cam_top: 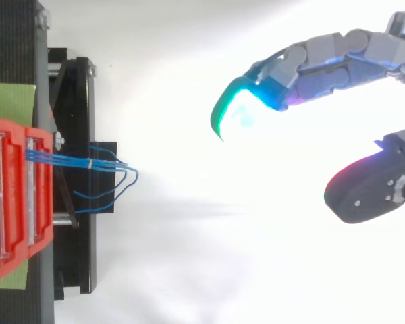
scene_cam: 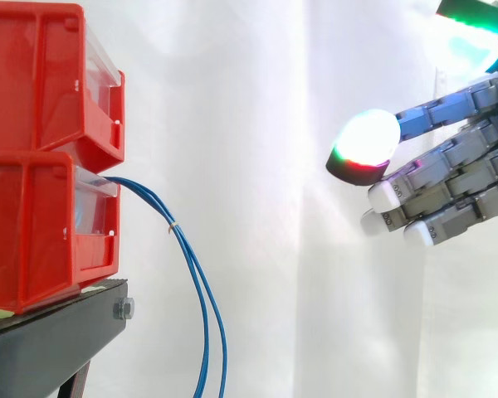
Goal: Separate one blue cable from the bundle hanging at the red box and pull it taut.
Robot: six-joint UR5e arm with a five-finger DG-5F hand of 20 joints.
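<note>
**Blue cables hanging, hand waiting far away**

The blue cables are coming out of the front of the lower red box. They are bending over and hanging down past the edge of the black stand. A small pale tie is holding them together just after they leave the box. From the top view the cables are running side by side up to the tie, then spreading out into loose loops.

Another red box is sitting on top of the lower one. Both boxes are resting on the stand, and a green sheet is lying under them.

The hand is reaching in from the right side, well apart from the cables. Its fingers are spread wide and a little bent, and they are holding nothing. One fingertip is glowing white and another is glowing green. A white curtain is hanging behind everything.
</note>
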